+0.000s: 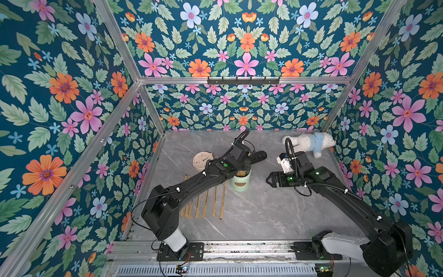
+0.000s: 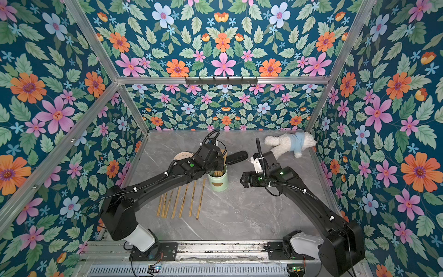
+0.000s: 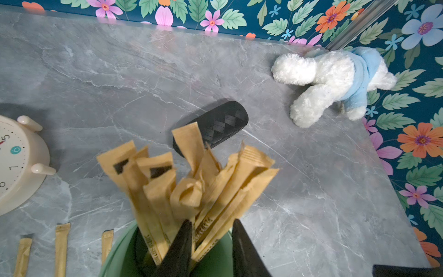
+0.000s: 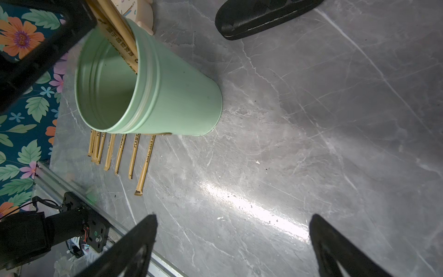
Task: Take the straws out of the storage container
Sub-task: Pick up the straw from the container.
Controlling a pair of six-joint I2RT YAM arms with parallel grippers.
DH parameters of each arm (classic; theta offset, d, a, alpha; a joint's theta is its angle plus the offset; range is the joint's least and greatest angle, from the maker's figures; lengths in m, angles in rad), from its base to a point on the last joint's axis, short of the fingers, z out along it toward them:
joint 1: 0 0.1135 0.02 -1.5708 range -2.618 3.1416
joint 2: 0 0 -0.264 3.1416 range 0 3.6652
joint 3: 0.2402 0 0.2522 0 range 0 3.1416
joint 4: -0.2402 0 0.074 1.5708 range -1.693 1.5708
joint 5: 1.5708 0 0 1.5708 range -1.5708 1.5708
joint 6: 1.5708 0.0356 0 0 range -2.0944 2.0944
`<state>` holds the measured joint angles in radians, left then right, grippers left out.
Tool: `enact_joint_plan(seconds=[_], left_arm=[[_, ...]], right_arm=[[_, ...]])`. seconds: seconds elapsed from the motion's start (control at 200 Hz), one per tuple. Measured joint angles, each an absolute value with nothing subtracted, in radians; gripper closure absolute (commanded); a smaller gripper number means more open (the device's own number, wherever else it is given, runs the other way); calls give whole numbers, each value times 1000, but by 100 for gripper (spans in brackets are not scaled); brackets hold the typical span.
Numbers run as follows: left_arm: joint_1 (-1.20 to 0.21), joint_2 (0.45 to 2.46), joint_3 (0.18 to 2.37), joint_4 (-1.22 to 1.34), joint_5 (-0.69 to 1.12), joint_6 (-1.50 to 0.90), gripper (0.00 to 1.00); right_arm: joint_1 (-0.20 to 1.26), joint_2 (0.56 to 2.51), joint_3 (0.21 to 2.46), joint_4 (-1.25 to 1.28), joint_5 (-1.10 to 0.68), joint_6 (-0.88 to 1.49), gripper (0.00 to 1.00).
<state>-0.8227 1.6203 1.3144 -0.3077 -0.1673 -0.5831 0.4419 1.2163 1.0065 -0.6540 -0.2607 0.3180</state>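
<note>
The storage container [image 1: 240, 183] is seen standing upright on the grey marble table [image 1: 263, 215], and a bundle of straws [image 3: 191, 182] is held in its mouth. Several loose straws [image 1: 203, 203] are laid flat in a row just beside the container, on the robot's left of it. The left gripper [image 3: 212, 221] is held over the container's mouth with its jaws narrowly apart and some of the bundle between them; whether these are pinched cannot be told. The right gripper [image 4: 232, 215] is kept well apart from the container on its other side, jaws spread wide. Behind the container a black case [image 1: 260, 156] and a round clock [image 1: 203, 160] are seen
</note>
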Motion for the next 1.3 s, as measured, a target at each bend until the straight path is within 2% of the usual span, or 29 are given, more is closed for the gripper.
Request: enact_joint_plan(seconds=[1.035, 1.3], left_arm=[[-824, 1658, 1359, -364, -222, -564, 69], [-824, 1666, 1366, -369, -229, -549, 82]], right_arm=[[442, 1218, 1005, -654, -270, 318, 1], [442, 1221, 1005, -654, -276, 318, 1]])
